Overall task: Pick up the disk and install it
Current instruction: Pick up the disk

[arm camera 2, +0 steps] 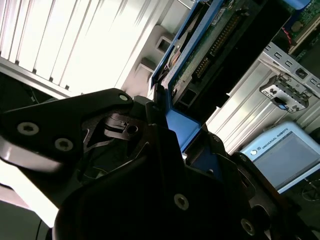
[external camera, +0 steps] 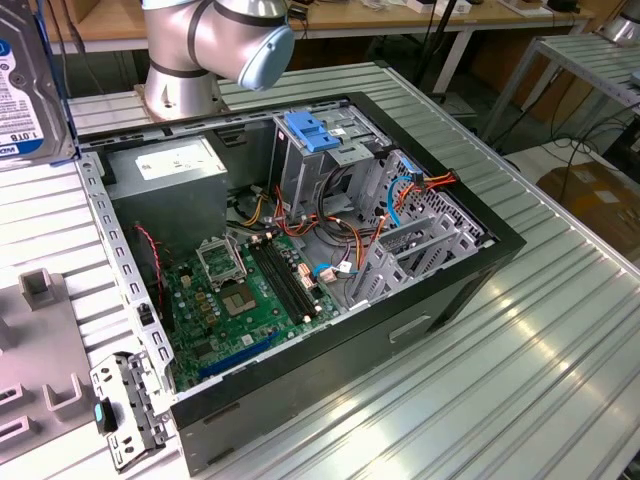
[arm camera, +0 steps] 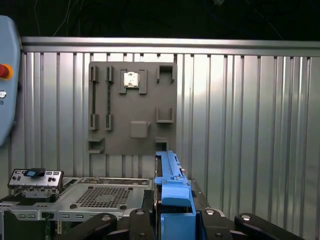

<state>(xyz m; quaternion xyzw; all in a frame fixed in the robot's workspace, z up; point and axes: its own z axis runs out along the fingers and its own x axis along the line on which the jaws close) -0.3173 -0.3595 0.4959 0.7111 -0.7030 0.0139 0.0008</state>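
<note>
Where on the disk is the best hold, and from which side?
One end, approached end-on, clamping across the two flat faces: the disk is thin, and the gripper appears shut on its blue carrier that way.

ribbed aluminium desk (external camera: 520, 380), wooden workbench (external camera: 400, 22) behind it, second metal table (external camera: 590, 60) at the exterior view's right, cardboard box (external camera: 595, 200) below

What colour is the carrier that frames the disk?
Blue. The carrier of the disk shows best in the first wrist view.
</note>
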